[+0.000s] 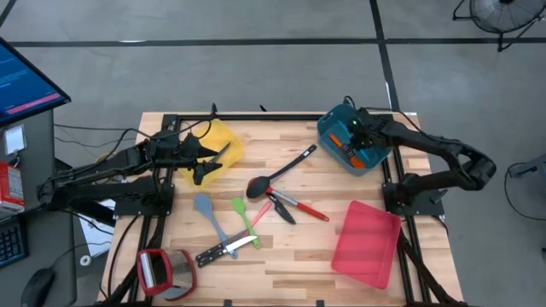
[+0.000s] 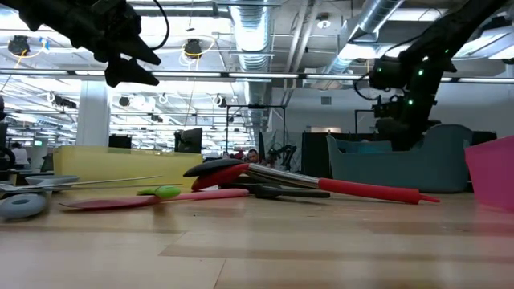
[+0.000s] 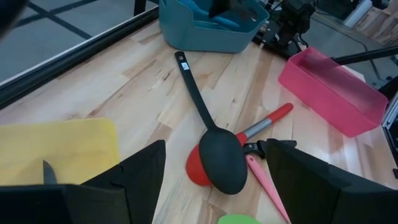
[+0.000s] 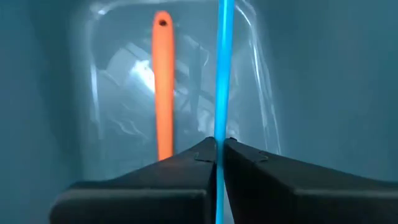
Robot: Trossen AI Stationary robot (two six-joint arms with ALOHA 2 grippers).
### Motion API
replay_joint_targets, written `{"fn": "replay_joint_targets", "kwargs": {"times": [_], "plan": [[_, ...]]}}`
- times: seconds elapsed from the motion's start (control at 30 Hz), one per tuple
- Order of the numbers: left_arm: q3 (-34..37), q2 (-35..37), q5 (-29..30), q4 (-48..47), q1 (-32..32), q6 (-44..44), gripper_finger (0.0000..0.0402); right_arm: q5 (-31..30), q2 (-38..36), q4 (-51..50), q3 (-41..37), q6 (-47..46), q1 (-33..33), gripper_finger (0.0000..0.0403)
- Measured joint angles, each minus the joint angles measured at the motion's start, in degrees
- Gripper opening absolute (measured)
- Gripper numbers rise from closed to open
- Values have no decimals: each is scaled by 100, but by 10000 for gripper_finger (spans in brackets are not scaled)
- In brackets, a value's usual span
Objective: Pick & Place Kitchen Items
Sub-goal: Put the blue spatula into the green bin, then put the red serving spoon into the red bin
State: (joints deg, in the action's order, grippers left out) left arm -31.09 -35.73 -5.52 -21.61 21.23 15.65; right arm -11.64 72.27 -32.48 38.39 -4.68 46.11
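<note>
Now blue spatula (image 4: 222, 74) pinched between right jaws, over teal bin (image 4: 323, 93).

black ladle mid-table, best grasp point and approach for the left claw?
Grip the black ladle on its slim straight handle, about midway, coming from straight above with the fingers across the shaft. The handle lies flat on bare wood, angled toward the teal bin. Avoid the bowl: it is broad and rests against the red-handled tool. The left claw is open near the yellow bin.
</note>
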Motion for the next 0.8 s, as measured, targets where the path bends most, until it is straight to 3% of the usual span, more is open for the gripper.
{"fn": "replay_joint_targets", "kwargs": {"times": [0.33,0.63,0.8], "plan": [[0,0,0,15,0,110,257,-9,617,207,0,15,125,22],[0,0,2,26,0,113,257,32,532,209,179,-468,92,96],[0,0,140,28,0,113,257,644,155,-74,755,-440,-33,156]]}}
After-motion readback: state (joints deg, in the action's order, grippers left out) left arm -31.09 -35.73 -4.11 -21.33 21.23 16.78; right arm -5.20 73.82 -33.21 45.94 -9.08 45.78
